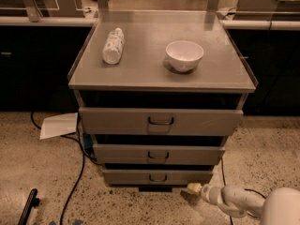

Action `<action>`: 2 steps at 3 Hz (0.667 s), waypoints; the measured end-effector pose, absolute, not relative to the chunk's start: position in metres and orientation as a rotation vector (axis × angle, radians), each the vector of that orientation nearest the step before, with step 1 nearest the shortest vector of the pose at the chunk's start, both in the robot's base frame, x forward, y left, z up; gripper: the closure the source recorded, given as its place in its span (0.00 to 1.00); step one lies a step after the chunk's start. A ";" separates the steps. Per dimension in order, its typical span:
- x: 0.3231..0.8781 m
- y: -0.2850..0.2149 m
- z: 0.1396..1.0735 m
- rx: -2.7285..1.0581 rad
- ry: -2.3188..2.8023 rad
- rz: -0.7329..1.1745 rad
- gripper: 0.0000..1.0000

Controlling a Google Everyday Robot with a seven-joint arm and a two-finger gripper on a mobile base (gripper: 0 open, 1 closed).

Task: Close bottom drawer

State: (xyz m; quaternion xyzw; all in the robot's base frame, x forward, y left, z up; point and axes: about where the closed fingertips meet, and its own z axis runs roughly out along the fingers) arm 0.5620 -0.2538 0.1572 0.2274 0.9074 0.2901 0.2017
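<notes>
The grey cabinet (161, 76) has three drawers. The bottom drawer (157, 176) is the narrowest and lowest, with a small dark loop handle (158, 178) at its centre. Its front stands a little behind the middle drawer's front. My gripper (191, 189) is low at the lower right, just below and in front of the bottom drawer's right end, on the white arm (243, 201) coming from the bottom right corner.
The top drawer (160, 121) and the middle drawer (158, 153) stick out further. A white bowl (184, 55) and a lying bottle (113, 45) are on the cabinet top. Cables (75, 172) and a white sheet (58, 125) lie on the floor at the left.
</notes>
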 end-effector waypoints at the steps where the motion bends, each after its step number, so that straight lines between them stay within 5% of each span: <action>1: 0.562 -0.254 0.157 0.635 2.534 0.810 0.00; 2: 0.562 -0.254 0.157 0.635 2.534 0.810 0.00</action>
